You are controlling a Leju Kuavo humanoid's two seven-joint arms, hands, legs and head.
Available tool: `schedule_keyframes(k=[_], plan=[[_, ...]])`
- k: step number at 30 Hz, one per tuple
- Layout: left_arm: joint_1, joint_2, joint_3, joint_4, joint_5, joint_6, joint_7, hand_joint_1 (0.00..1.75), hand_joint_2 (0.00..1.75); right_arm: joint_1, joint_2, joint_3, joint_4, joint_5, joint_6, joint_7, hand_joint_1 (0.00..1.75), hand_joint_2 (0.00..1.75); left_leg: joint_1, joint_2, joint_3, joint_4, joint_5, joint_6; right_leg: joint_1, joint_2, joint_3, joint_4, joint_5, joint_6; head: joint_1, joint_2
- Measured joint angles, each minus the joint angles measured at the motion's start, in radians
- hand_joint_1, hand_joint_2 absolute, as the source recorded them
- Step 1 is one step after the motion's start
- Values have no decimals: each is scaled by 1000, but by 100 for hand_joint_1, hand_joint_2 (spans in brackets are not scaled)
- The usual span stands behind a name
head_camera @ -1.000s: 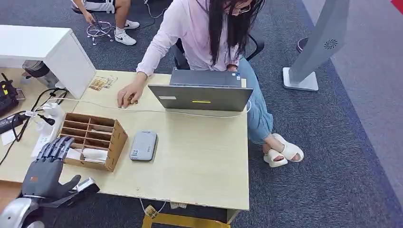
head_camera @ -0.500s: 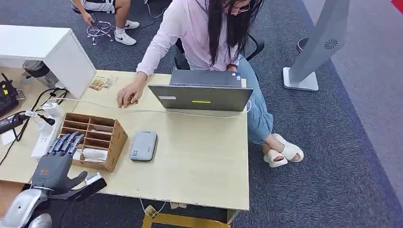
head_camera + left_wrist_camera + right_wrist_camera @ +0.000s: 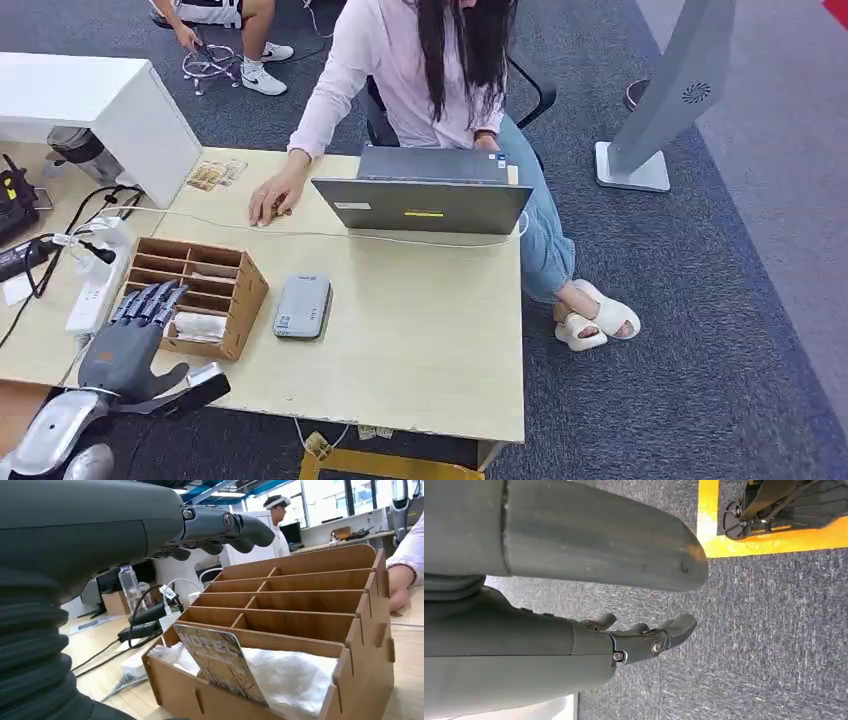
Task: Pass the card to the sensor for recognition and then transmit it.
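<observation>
A: From the head view, what is the left hand (image 3: 128, 345) doing?

B: It is hovering at the table's (image 3: 420, 340) near left edge, fingers (image 3: 150, 300) spread and straight, holding nothing, their tips reaching over the near left corner of the wooden organizer (image 3: 196, 293). The grey sensor (image 3: 302, 306) is lying flat just right of the organizer. On the far side a person is sitting behind a laptop (image 3: 425, 200), one hand resting on the table.

A: And the card?

B: The left wrist view is showing it best. The card (image 3: 220, 662) is standing tilted in the organizer's nearest compartment, leaning on crumpled white padding (image 3: 292, 675), its printed face turned outward. The hand's fingers (image 3: 235, 527) are stretching above the box, apart from the card.

A: How is it likely to handle?

B: I am judging it thin, light, stiff and rather slick. The upper edge standing clear of the compartment wall seems the place to pinch, thumb on one face and a finger on the other; the soft padding behind may give way.

A: The right hand (image 3: 644, 640)?

B: Its wrist view is looking down at dark carpet; the fingers are loosely apart and slightly bent, holding nothing.
</observation>
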Motion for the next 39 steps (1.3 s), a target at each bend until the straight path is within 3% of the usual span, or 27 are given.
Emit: schedule_keyframes(k=[10, 11, 39], plan=[[-4, 7, 0, 23, 13, 3, 13, 0, 175, 0, 0, -2, 0, 4, 0, 2, 0, 0, 0, 0, 0, 0, 0, 0, 0, 0, 0, 0, 0, 0, 0, 0], [-4, 7, 0, 25, 13, 3, 13, 175, 175, 0, 0, -4, 0, 4, 0, 2, 0, 0, 0, 0, 0, 0, 0, 0, 0, 0, 0, 0, 0, 0, 0, 0], [-4, 3, 0, 36, 18, 78, -31, 175, 175, 0, 1, -16, 0, 10, -2, -5, 0, 0, 0, 0, 0, 0, 0, 0, 0, 0, 0, 0, 0, 0, 0, 0]])
